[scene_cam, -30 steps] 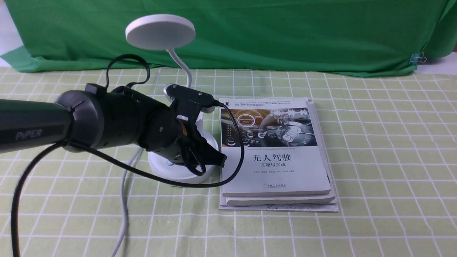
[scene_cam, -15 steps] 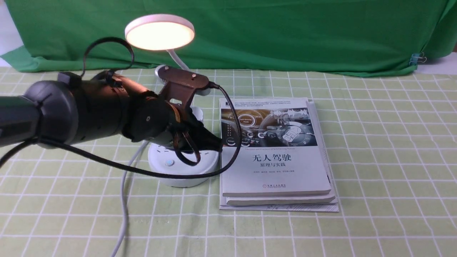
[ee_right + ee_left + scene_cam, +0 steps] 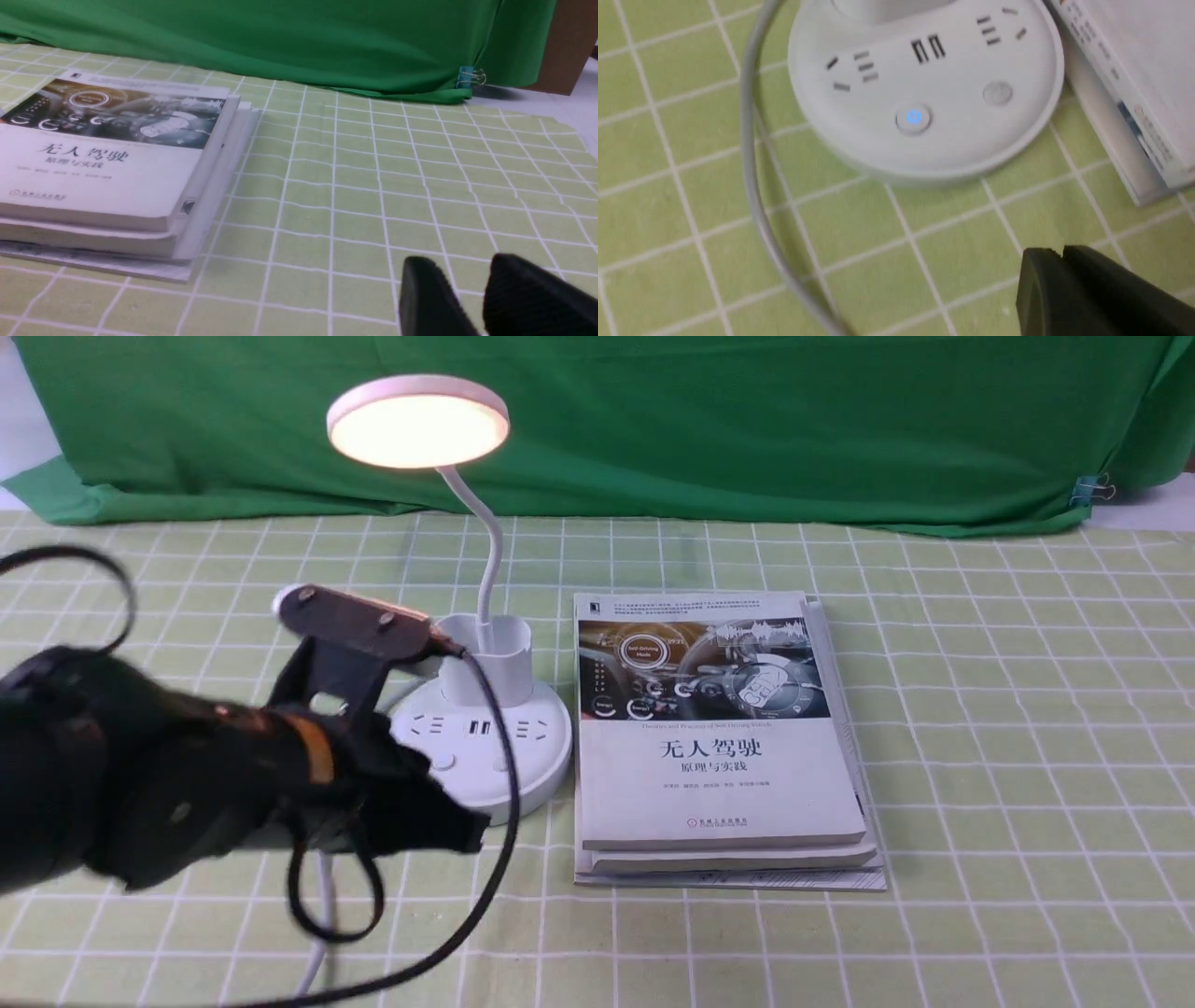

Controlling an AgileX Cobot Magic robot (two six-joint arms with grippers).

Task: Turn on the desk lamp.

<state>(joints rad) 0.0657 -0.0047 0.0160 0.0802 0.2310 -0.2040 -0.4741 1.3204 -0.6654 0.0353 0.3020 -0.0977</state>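
White lamp [image 3: 481,737], green curtain [image 3: 653,429], green tablecloth with white grid [image 3: 980,756]

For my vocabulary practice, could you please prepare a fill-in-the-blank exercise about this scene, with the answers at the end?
The round head of the desk lamp is glowing, so the lamp is switched ____.
The power symbol on one button of the base shines in the color ____.
The books lie in a stack on the robot's ____ side of the lamp.
The cloth hanging behind the table is ____.

Missing words: on; blue; right; green.
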